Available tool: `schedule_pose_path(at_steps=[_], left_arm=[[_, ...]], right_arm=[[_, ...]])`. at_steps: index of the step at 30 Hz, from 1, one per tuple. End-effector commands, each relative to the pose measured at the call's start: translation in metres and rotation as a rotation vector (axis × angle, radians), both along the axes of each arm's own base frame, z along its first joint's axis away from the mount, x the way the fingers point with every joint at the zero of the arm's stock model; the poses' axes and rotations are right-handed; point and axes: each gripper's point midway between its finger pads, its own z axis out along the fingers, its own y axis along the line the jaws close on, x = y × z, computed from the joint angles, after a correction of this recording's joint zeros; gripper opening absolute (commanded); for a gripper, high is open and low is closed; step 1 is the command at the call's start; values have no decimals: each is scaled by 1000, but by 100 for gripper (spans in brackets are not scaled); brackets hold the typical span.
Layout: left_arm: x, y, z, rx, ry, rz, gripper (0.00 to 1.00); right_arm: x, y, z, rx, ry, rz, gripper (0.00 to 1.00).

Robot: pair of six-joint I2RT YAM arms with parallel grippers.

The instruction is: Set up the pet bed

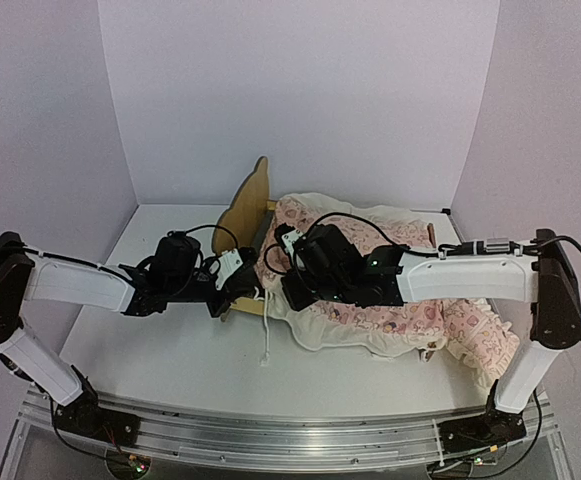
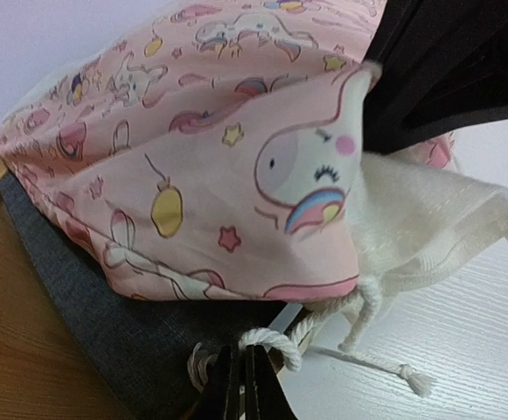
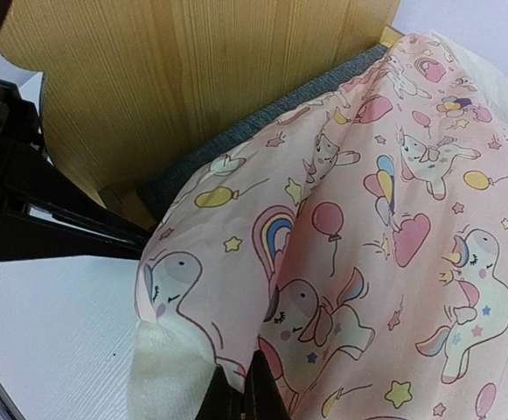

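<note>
The worktop [image 1: 170,350] is a white, faintly wood-grained board, closed in by pale walls at the back and on both sides. The pet bed [image 1: 245,205] stands on it towards the back, with its pale-wood headboard upright left of centre. A pink unicorn-print quilt [image 1: 450,320] spills off the bed and lies on the board to the right, cream lining showing along its front edge. A white cord [image 1: 266,340] trails from the bed across the bare surface towards the near edge.

Pink unicorn quilt [image 2: 192,175] draped on pet bed [image 2: 105,324], white cord [image 2: 358,306] dangling — pincer [image 2: 240,385] closed
</note>
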Motion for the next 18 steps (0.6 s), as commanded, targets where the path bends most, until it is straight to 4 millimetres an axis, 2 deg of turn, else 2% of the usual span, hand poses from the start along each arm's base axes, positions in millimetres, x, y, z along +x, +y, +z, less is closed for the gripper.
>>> schedule_pose_path(at_steps=[1, 3, 8, 12, 18], left_arm=[[5, -5, -25, 24, 70, 36, 8], [11, -7, -24, 10, 70, 60, 11], [8, -16, -4, -28, 79, 20, 38], [-5, -13, 12, -38, 93, -21, 48], [-20, -7, 35, -76, 62, -62, 55]], right_arm=[[6, 4, 19, 47, -51, -19, 1], [7, 3, 18, 47, -51, -21, 1], [8, 3, 16, 34, -60, -20, 1], [12, 3, 16, 22, -72, -21, 1], [27, 4, 13, 9, -83, -38, 1]])
